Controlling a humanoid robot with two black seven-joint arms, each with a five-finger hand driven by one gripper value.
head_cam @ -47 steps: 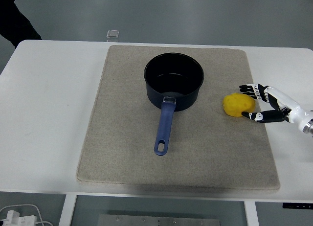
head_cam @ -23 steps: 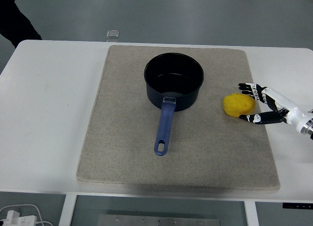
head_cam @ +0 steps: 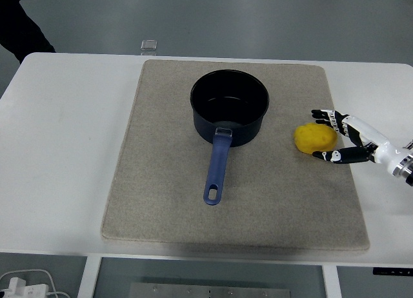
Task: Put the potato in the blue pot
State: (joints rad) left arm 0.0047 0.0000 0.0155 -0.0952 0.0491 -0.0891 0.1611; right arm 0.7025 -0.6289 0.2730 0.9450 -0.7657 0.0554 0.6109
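Observation:
A yellow potato (head_cam: 315,137) lies on the right part of a beige mat (head_cam: 161,182). A dark blue pot (head_cam: 229,108) stands on the mat's upper middle, empty, its blue handle (head_cam: 217,170) pointing toward the near edge. My right hand (head_cam: 326,135) comes in from the right edge and is open, its fingers (head_cam: 322,115) spread above the potato and its thumb (head_cam: 332,157) just below it, cupping the right side. I cannot tell whether they touch it. The left arm is out of view.
A small clear object (head_cam: 149,46) stands at the table's far edge. A dark sleeve of a person (head_cam: 19,27) shows at the top left. White cables (head_cam: 26,282) lie below the table's near left edge.
My right hand has shifted slightly left, opening wider around the potato's right side. The potato and pot have not moved.

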